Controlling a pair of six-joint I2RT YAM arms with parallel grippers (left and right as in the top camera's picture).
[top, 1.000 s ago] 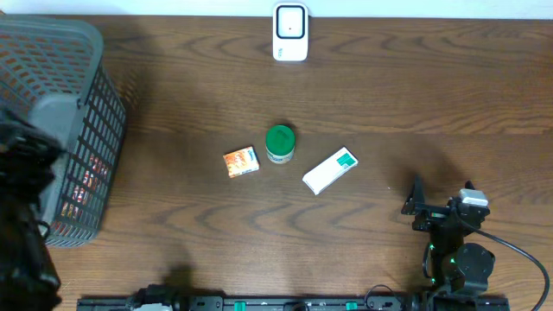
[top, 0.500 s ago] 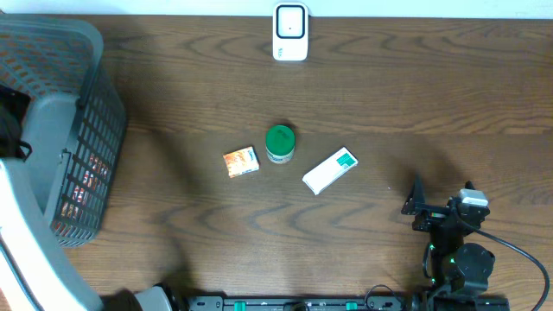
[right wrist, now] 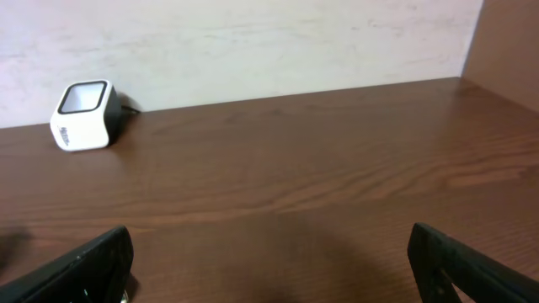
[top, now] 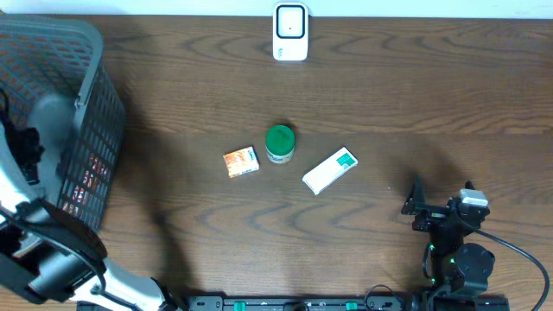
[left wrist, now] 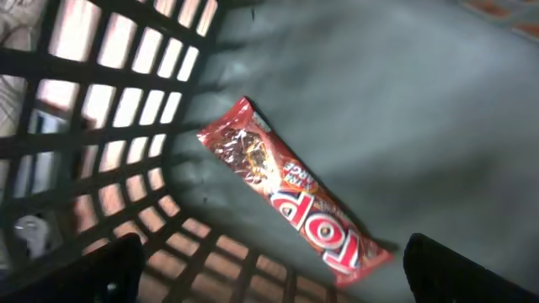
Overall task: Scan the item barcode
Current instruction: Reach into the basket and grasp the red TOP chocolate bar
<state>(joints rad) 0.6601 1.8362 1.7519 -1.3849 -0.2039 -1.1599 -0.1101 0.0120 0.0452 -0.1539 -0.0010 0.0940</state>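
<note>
A red candy bar wrapper [left wrist: 290, 195] with white "TOP" lettering lies flat on the grey floor of the mesh basket [top: 86, 95] at the table's left end. My left gripper [left wrist: 274, 265] hangs open well above it inside the basket, its dark fingers [left wrist: 105, 271] wide apart with nothing between them. In the overhead view the left gripper [top: 26, 147] is over the basket's left side. The white barcode scanner [top: 290, 33] stands at the far middle edge, also seen as the scanner [right wrist: 82, 115] from the right wrist. My right gripper [top: 441, 190] rests open and empty at the front right.
On the table's middle lie a small orange box [top: 241, 161], a green-lidded jar [top: 280, 143] and a white and green carton [top: 329, 170]. The basket's dark mesh wall [left wrist: 101, 126] rises close on the left of the candy bar.
The left arm has swung across the basket and its wrist now hangs lower inside it. The right arm and the items on the table have not moved.
</note>
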